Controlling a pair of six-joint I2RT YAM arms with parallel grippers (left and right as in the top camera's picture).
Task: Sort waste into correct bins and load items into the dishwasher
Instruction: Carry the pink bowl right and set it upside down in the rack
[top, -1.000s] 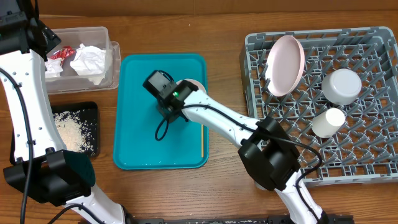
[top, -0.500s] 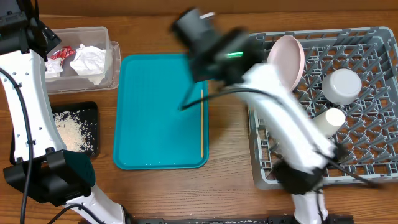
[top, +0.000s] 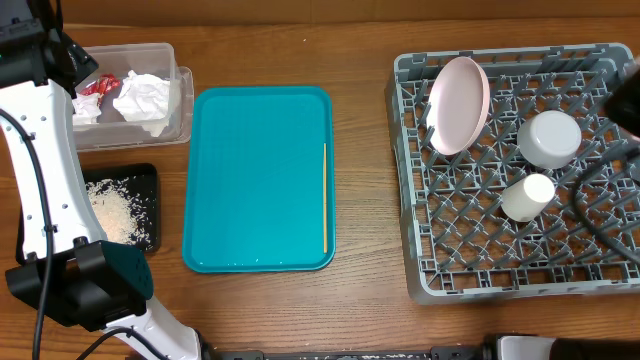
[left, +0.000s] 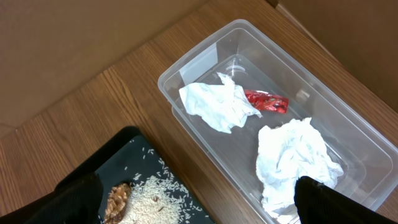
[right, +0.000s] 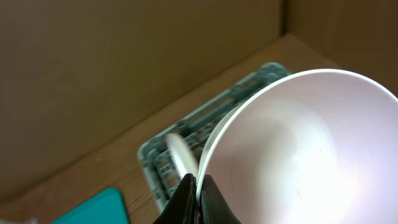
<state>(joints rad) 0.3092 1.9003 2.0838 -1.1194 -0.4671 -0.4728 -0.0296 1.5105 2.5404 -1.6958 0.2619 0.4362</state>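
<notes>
A whitish bowl (right: 298, 149) is tilted, its rim pinched between the closed fingers of the right hand (right: 198, 200), with the grey dish rack (right: 214, 112) beyond that hand. The left hand (left: 208, 202) hangs spread wide and empty above the clear tub (left: 199, 53) holding napkins (left: 217, 106).

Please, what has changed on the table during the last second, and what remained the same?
The right gripper carried the whitish bowl off the teal tray toward the dish rack, and now holds it by the rim above the rack. The pink plate, upturned bowl, cup, thin stick on the tray, napkins, rice and left arm stayed put.
</notes>
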